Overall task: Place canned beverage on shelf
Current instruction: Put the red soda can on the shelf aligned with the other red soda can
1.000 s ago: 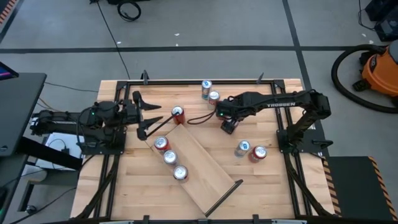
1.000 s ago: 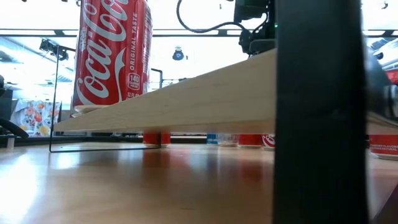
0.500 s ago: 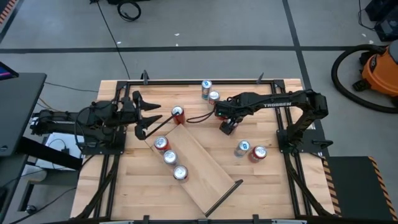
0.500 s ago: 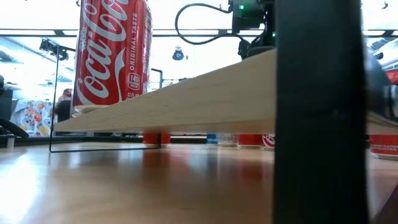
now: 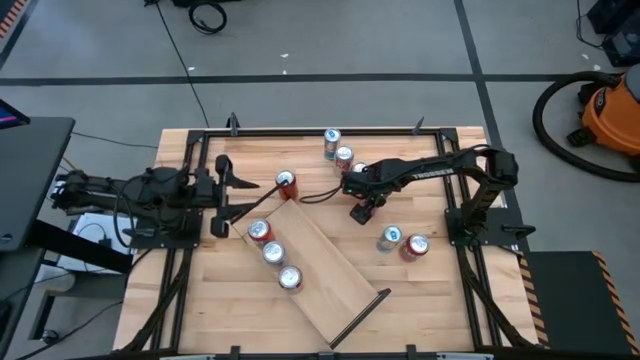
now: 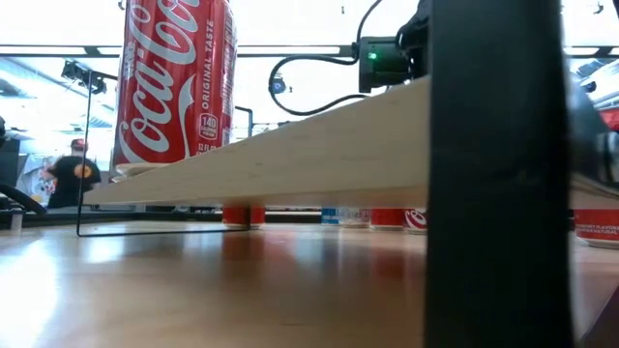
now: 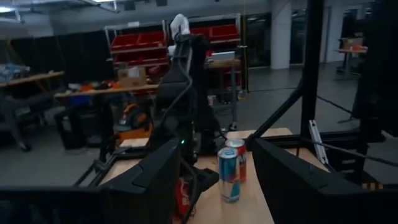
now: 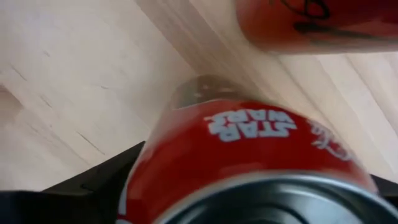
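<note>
- A slatted wooden tabletop is seen from above, with a dark robot arm on each side.
- The shelf, a long pale wood plank with a thin black rod at each short end, lies diagonally across the middle of the table.
- Three cans stand in a row along the shelf's left edge: one nearest the left arm, a second in the middle, and a third farthest down.
- Another red can stands on the table just beyond the shelf's upper end.
- The right gripper reaches in towards the table's centre. Its wrist camera shows a red can marked "STAR WARS" between its dark fingers, filling the view; whether the fingers press on it cannot be told.
- Three cans stand near the far edge, and two more near the right arm's base.
- The left gripper hovers at the left side, fingers spread apart, holding nothing.
- In the low view, a person stands in the room behind.
</note>
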`<action>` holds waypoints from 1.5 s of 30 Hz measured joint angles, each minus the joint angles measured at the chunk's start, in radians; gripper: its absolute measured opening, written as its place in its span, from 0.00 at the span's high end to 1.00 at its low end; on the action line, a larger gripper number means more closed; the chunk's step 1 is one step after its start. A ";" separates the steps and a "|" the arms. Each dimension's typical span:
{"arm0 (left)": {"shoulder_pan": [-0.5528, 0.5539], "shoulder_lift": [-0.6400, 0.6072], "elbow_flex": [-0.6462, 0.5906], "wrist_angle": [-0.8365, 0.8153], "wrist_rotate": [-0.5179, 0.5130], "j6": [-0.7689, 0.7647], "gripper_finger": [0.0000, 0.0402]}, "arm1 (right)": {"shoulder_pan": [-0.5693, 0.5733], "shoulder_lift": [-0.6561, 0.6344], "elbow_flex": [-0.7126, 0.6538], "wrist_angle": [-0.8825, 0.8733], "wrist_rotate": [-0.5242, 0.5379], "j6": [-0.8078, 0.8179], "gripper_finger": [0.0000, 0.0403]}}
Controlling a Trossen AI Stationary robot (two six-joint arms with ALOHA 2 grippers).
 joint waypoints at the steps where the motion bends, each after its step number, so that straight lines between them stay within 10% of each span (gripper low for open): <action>1: 0.001 -0.004 0.000 -0.002 -0.007 0.013 0.48 | 0.002 0.001 0.004 -0.010 0.002 0.000 0.15; 19: 0.021 -0.025 0.001 -0.047 -0.088 0.059 0.48 | 0.061 -0.018 0.130 -0.119 0.007 0.015 0.20; 45: 0.020 -0.160 0.001 -0.194 -0.033 -0.115 0.48 | 0.399 0.471 1.097 -0.470 0.000 0.100 0.20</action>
